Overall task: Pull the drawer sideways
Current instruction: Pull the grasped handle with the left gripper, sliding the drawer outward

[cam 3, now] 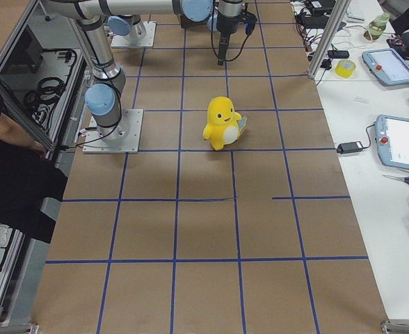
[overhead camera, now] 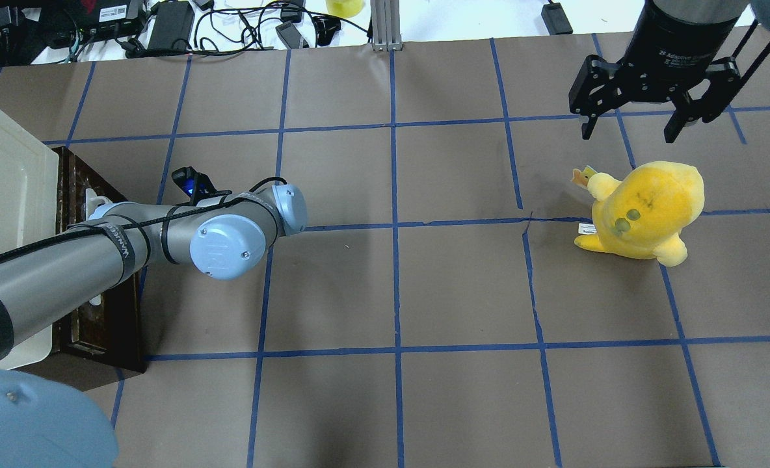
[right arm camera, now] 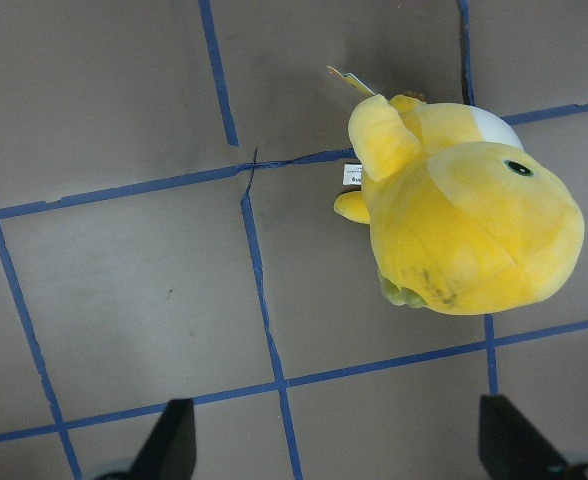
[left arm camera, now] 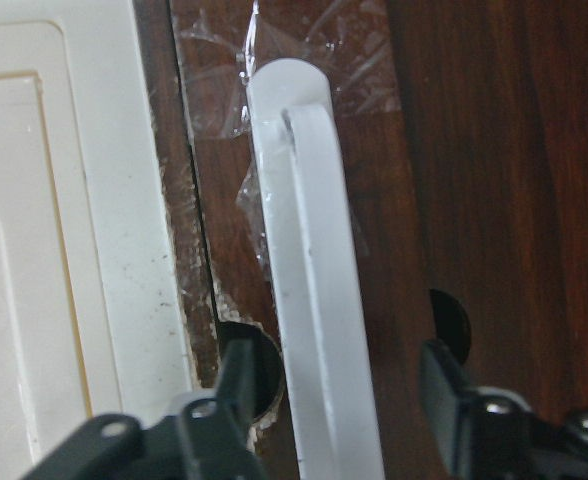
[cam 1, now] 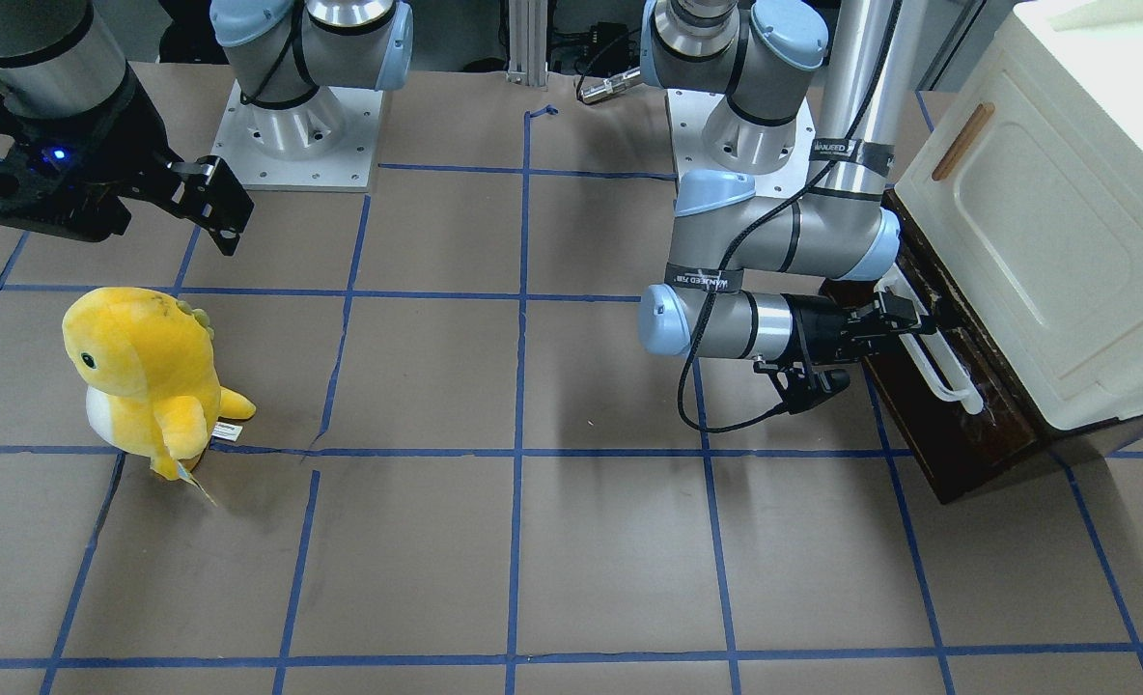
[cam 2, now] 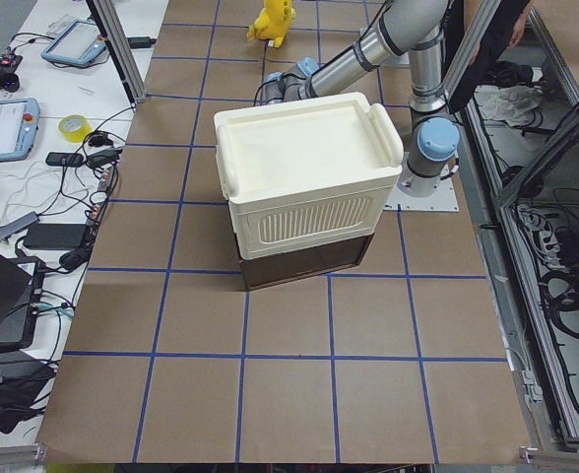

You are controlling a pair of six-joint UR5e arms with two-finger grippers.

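— Where is the drawer point(cam 1: 953, 439) found?
— Under the cream cabinet point(cam 1: 1045, 241), at the table's point(cam 1: 533, 579) left end.
— And the jaws?
— The left gripper point(left arm camera: 336, 375) is spread around the white bar handle point(left arm camera: 309, 250), with gaps seen on its 2 sides. The right gripper point(overhead camera: 638, 123) is held spread near a yellow plush point(overhead camera: 645, 208).

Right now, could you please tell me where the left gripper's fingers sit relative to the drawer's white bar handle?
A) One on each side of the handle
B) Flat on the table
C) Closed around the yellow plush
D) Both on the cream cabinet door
A: the left wrist view shows the left gripper straddling the white bar handle on the drawer front, with a gap at each finger.
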